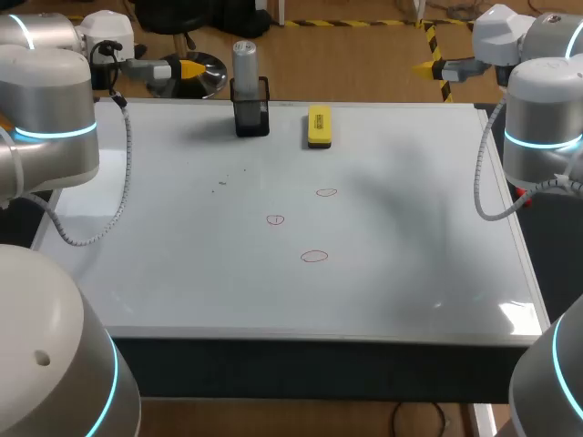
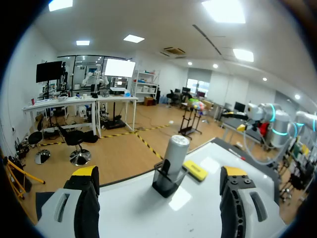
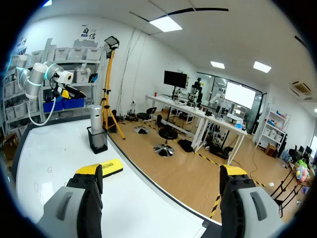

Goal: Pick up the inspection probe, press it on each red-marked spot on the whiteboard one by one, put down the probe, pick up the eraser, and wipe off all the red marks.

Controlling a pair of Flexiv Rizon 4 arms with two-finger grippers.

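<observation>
Inspection probe (image 1: pixel 244 62): stood upright in holder (image 1: pixel 252 116), far bench (image 1: pixel 182 273) edge (presumably for easy grasping). Left tool (image 2: pixel 159 173), right tool (image 3: pixel 161 171): held wide, empty.

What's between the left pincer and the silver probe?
Nothing visible. The open left pincer faces the silver cylindrical probe, upright in its black holder, across bare whiteboard; the yellow block eraser sits beside the holder, off that line.

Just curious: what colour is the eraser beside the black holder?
The eraser is bright yellow, seen best in the head view.
</observation>
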